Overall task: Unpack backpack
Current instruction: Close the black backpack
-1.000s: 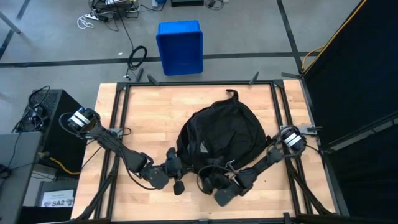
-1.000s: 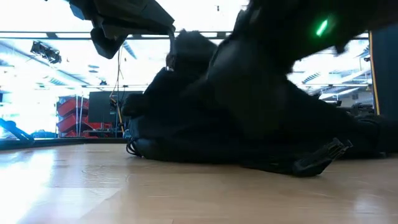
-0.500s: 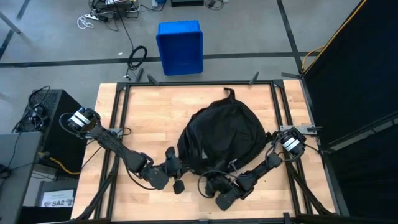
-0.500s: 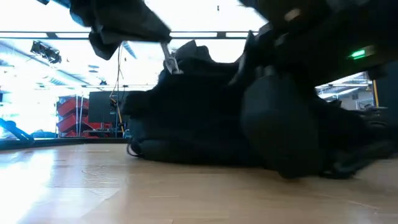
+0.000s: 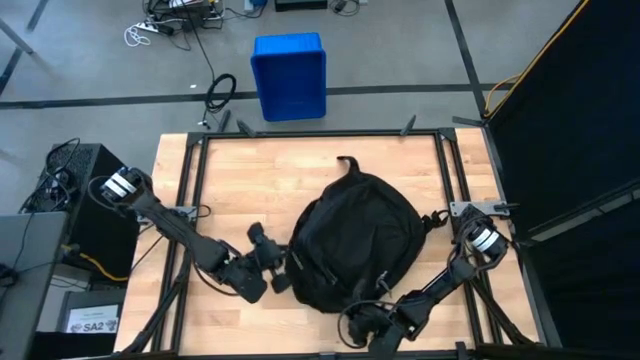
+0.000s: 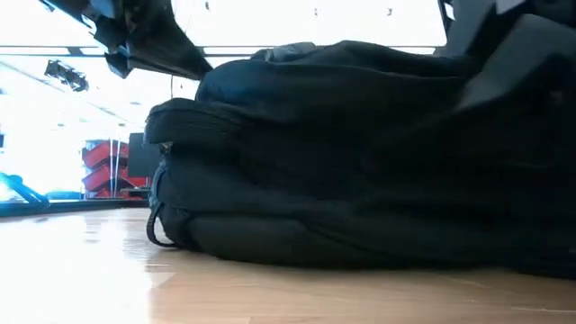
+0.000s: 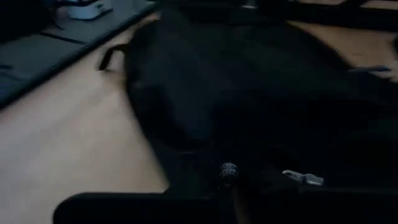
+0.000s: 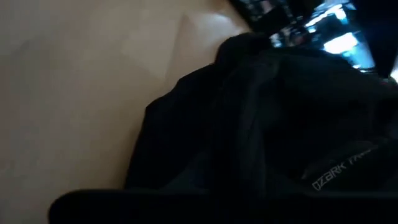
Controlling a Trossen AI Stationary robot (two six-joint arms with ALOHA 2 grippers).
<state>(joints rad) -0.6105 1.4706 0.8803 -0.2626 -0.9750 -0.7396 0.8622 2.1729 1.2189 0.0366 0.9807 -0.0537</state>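
I see the backpack (image 5: 355, 240) flat mid-surface (image 5: 240, 180), unopened. My left tool (image 5: 275, 272) is pressed together at its left edge; right tool (image 5: 358, 325) pressed together at its near edge. Next: find the zipper.

Black backpack (image 5: 355, 240) lying flat mid-table, top loop pointing twd far edge.
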